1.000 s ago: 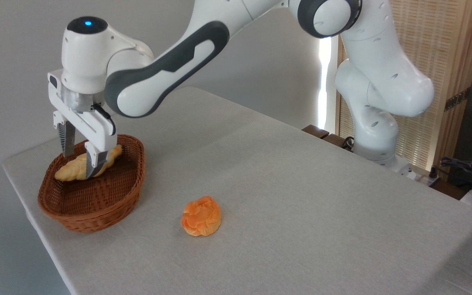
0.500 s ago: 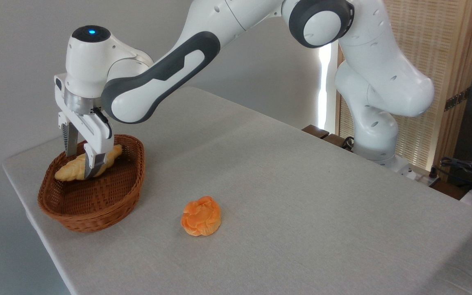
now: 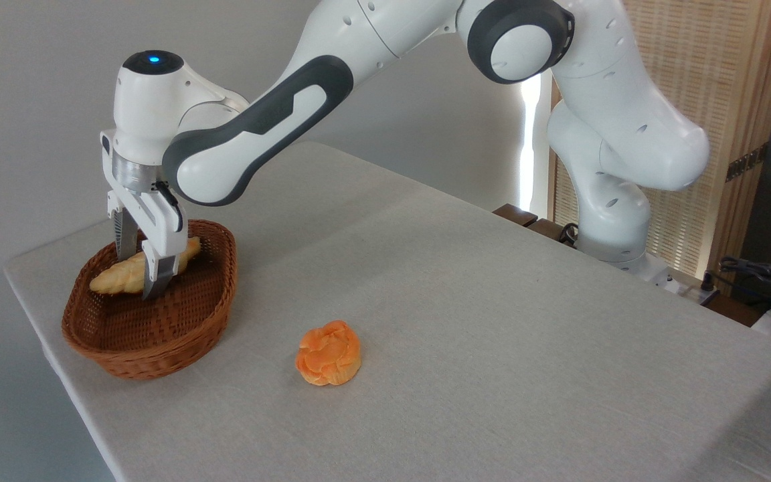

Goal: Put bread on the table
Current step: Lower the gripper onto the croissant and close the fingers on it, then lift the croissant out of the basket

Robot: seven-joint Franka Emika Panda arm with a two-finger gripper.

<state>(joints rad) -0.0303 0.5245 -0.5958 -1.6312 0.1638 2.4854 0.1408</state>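
Note:
The bread [image 3: 110, 280], a long pale golden braided loaf, lies inside the brown wicker basket [image 3: 158, 355] at the left of the table [image 3: 506, 321]. My gripper [image 3: 139, 274] reaches down into the basket, tilted off straight down. It is open, with one finger on each side of the loaf's middle: the far finger behind it, the near finger [image 3: 158, 271] in front. The near finger hides part of the loaf. I cannot tell whether the fingers touch the bread.
A round orange knotted bun [image 3: 328, 353] sits on the cloth right of the basket. The basket stands near the table's left edge. The arm's base [image 3: 616, 241] is at the far right, with cables [image 3: 760, 274] beyond it.
The gripper has come down lower into the basket and shifted slightly right, so its fingers now straddle the loaf deeper. The bread and bun have not moved.

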